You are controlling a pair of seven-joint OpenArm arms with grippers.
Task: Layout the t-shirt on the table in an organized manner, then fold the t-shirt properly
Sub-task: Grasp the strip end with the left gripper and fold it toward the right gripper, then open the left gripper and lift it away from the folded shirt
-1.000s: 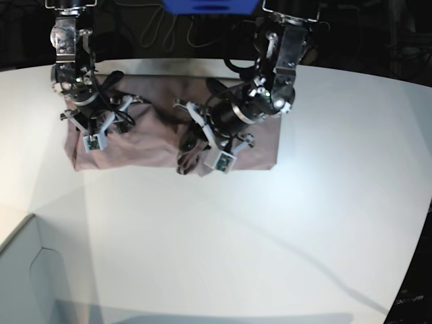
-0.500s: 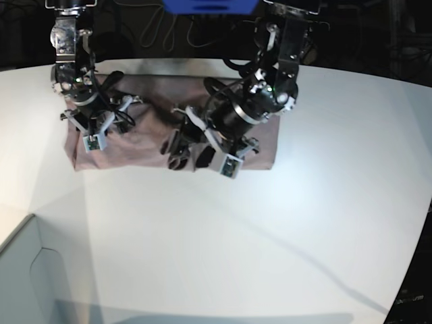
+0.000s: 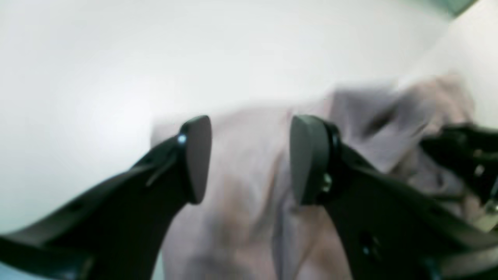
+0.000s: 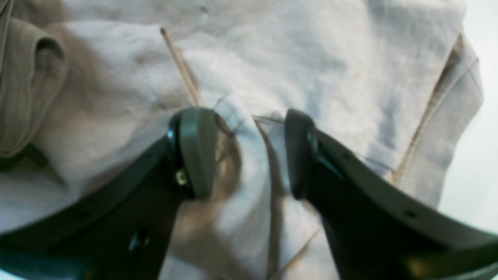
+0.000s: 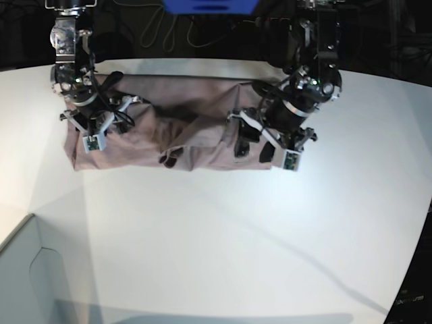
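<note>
Box corner: a pale grey box corner [image 5: 30,270] sits at the near left of the base view, below the tabletop edge.
Table: the table [image 5: 223,236] is a plain white surface that fills most of the base view; its far edge curves from left to right, and soft grey shadows cross its near part. The near half carries nothing but those shadows.
Room behind: past the far edge all is dark, with pale cables [image 5: 169,30] looping there and a blue block [image 5: 210,5] at the top centre.
Right gripper: the right gripper [image 5: 102,128] stands at the far left of the base view, over the left end of the cloth. In its wrist view the jaws are spread apart, with a raised ridge of fabric lying between them; whether either pad touches the cloth I cannot tell, and it is not pinched.
T-shirt: the t-shirt [image 5: 145,125] lies along the far side of the table as a long mauve band, stretched left to right between the two arms, rumpled and creased in the middle. Its near hem runs roughly straight. A seam and a rolled fold show in the right wrist view.
Left gripper: the left gripper [image 5: 260,143] is at the right end of the shirt, jaws parted and clasping nothing; cloth shows blurred between and beyond them in its wrist view.
Right side: bare white tabletop reaches to the right edge.
</note>
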